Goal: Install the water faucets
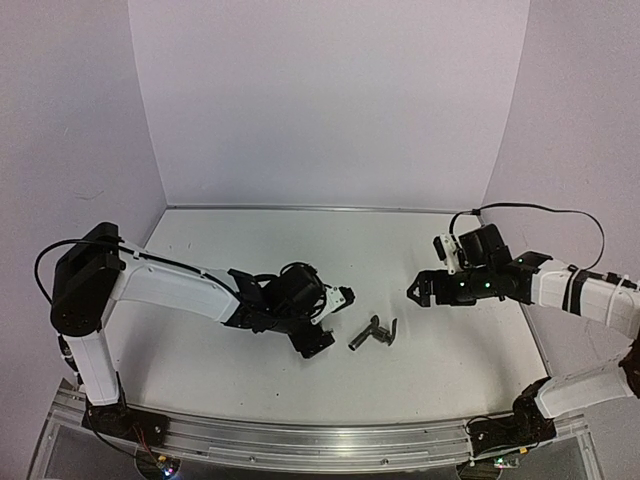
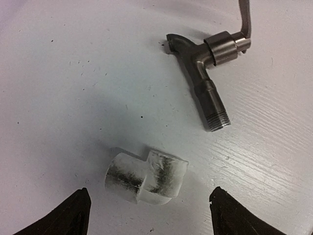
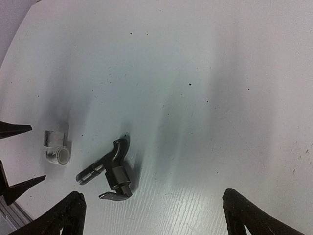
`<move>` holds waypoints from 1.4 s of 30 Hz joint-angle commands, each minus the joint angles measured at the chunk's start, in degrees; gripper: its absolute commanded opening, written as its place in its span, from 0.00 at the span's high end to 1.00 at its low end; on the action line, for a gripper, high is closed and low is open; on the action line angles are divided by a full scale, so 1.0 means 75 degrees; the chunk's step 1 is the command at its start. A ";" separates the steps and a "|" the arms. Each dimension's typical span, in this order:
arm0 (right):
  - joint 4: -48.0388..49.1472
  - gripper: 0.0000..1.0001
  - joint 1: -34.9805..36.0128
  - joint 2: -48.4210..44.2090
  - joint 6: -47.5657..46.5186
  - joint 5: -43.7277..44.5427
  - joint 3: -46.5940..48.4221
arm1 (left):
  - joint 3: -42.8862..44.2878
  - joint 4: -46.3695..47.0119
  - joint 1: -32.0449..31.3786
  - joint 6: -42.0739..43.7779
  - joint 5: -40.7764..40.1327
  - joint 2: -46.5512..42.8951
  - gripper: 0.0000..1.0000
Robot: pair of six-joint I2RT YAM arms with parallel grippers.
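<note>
The water faucets lie loose on the white table as two parts. The dark grey metal tap (image 1: 373, 335) (image 2: 208, 73) (image 3: 110, 166) rests on its side, with its threaded end toward the small white fitting (image 2: 146, 177) (image 3: 55, 147). My left gripper (image 1: 335, 322) (image 2: 150, 196) is open and low over the table. One finger stands on each side of the fitting, neither touching it. My right gripper (image 1: 412, 292) (image 3: 152, 196) is open and empty, hovering to the right of the tap. In the right wrist view the left gripper's fingertips (image 3: 19, 186) show at the left edge.
Pale walls (image 1: 330, 100) enclose the white table (image 1: 300, 250) at the back and on both sides. An aluminium rail (image 1: 320, 440) with both arm bases runs along the near edge. A black cable (image 1: 540, 208) loops above the right arm.
</note>
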 commanded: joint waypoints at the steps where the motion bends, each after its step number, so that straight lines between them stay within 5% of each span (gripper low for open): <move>1: 0.0169 0.02 0.0006 -0.0236 -0.0032 0.0169 -0.0124 | 0.0179 -0.0064 -0.0044 0.2059 0.0567 -0.0175 0.17; 9: 0.0168 0.02 0.0006 -0.0312 -0.0079 0.0191 -0.0145 | 0.0749 -0.0436 -0.0049 0.2619 0.0447 0.0535 0.34; 26: 0.0181 0.02 0.0003 -0.0124 -0.0060 0.0132 -0.0071 | 0.1602 -0.1092 -0.0074 0.2809 -0.0087 0.1653 0.52; 42: 0.0180 0.02 0.0002 -0.0228 0.0119 0.0075 -0.0048 | 0.1436 -0.1273 0.0120 0.1385 0.0218 0.0609 0.95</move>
